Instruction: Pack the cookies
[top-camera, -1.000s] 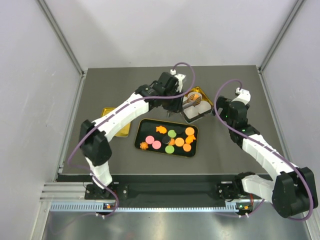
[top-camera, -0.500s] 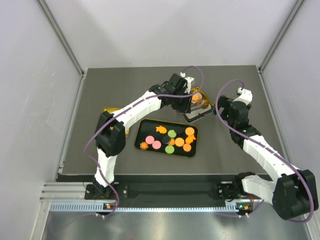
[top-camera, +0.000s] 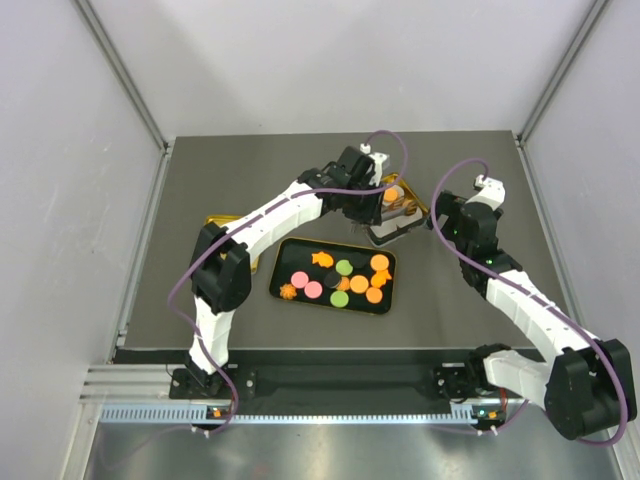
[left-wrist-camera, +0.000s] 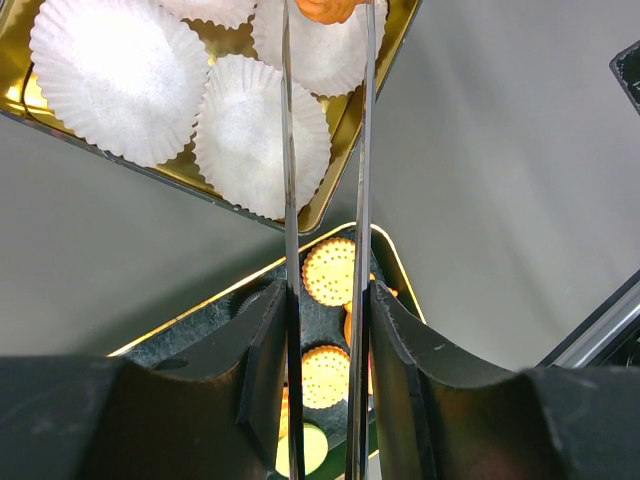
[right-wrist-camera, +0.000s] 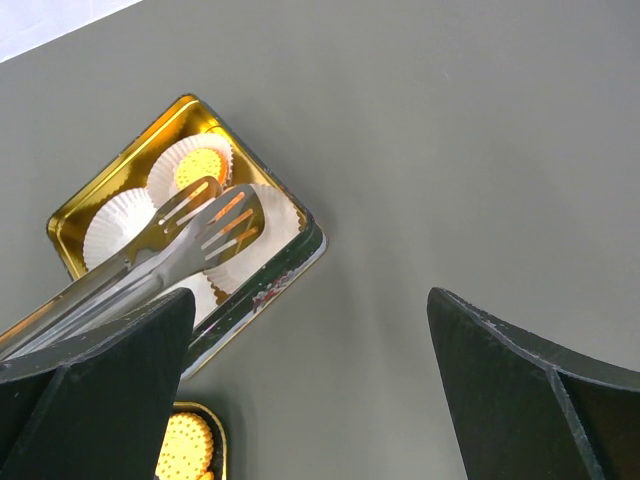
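On the table (top-camera: 200, 180), a black tray (top-camera: 296, 256) holds most cookies (top-camera: 358, 284); beyond it sits a gold tin (left-wrist-camera: 25, 90) of paper cups (left-wrist-camera: 110, 75). The right tool (right-wrist-camera: 310, 370) gapes wide, empty. The left tool (left-wrist-camera: 328, 320) clamps tongs (left-wrist-camera: 286, 150) pinching one orange cookie (left-wrist-camera: 325, 8) over the cups.

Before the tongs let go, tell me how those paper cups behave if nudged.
The paper cups look thin and pleated, so they would probably crumple or slide at a light touch. Empty ones likely weigh almost nothing. Packed side by side in the gold tin, they may not slide far.
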